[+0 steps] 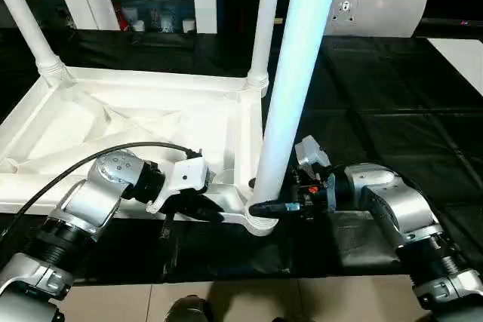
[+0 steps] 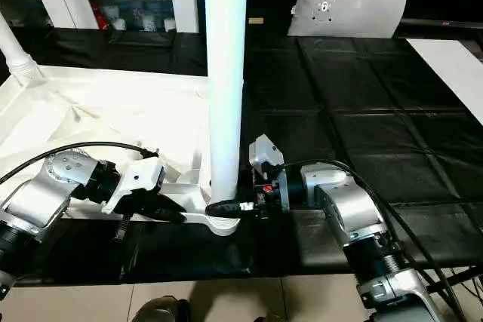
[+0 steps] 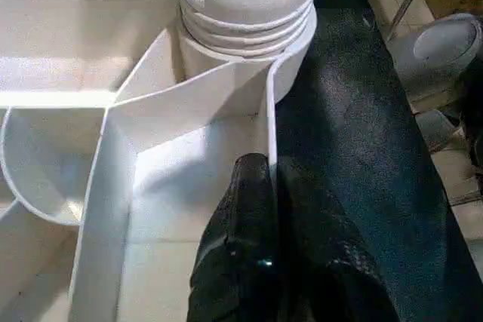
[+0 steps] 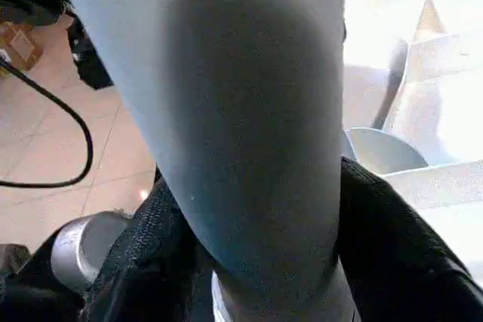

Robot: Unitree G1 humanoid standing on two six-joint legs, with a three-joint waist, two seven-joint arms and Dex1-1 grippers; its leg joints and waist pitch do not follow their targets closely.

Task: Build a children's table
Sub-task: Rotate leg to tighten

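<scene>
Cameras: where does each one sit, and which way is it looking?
Left eye view: on the head, looking down at the upturned tabletop; both silver forearms show.
Right eye view: beside it, same scene, with the near leg in the middle.
Left wrist view: along the left pincer, shut on the tabletop's rim.
Right wrist view: along the right pincer, whose fingers sit around that leg.
Shared: the near leg in its corner socket.

The table top (image 1: 113,122) is all white, ribbed underneath, and its legs (image 1: 290,96) are white too — the nearest one faintly bluish. The workbench (image 1: 392,126) wears black, grid-seamed matting; both forearms are silver, their fingers (image 3: 249,262) black.
</scene>
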